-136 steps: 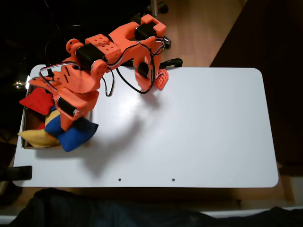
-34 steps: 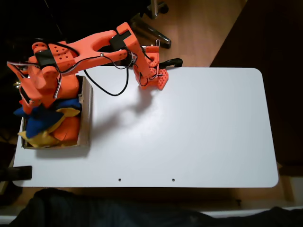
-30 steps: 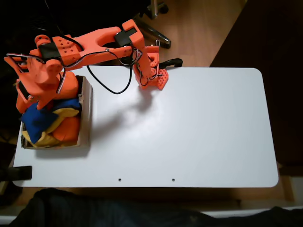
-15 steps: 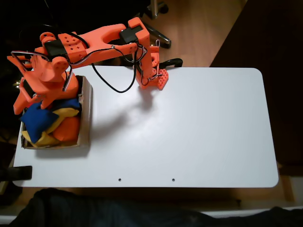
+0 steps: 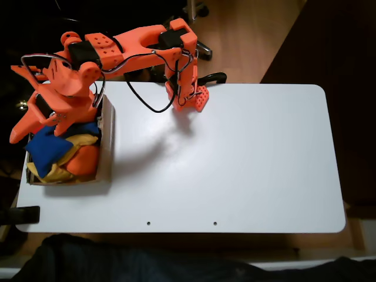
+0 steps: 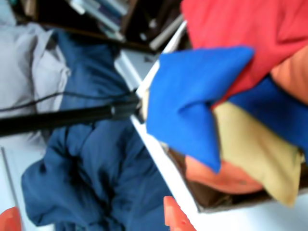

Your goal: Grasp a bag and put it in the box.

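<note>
1 bag [image 5: 46,145] lies cornerwise in box [image 5: 106,154].

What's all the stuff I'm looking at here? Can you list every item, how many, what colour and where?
bag: one, royal blue, on top of the pile in the box, one corner reaching past the box's left edge in the fixed view
other beanbags: several, yellow, orange and red, piled in the box
box: one, brown cardboard, at the table's left end in the fixed view
table: one, white, rounded corners
blue cloth: dark blue, beside the table in the wrist view
arm: one, orange, base at the table's far edge
gripper: one, orange, above the box, holding nothing
</note>
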### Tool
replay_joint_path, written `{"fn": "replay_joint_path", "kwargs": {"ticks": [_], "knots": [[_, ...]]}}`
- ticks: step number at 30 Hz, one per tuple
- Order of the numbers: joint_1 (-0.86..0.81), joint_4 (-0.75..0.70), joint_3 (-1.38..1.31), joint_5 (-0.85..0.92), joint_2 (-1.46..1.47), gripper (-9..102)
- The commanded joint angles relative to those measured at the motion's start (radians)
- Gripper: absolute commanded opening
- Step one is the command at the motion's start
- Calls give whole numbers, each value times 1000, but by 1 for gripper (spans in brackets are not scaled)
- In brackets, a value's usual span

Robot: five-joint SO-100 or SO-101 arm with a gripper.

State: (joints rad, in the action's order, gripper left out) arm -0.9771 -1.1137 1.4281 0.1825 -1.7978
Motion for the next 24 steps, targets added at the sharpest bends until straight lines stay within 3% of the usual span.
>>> {"fn": "replay_joint_path", "kwargs": {"ticks": [1,24], "knots": [[9,11,11,-5,-71,59],[176,3,239,-5,-382,60]]}}
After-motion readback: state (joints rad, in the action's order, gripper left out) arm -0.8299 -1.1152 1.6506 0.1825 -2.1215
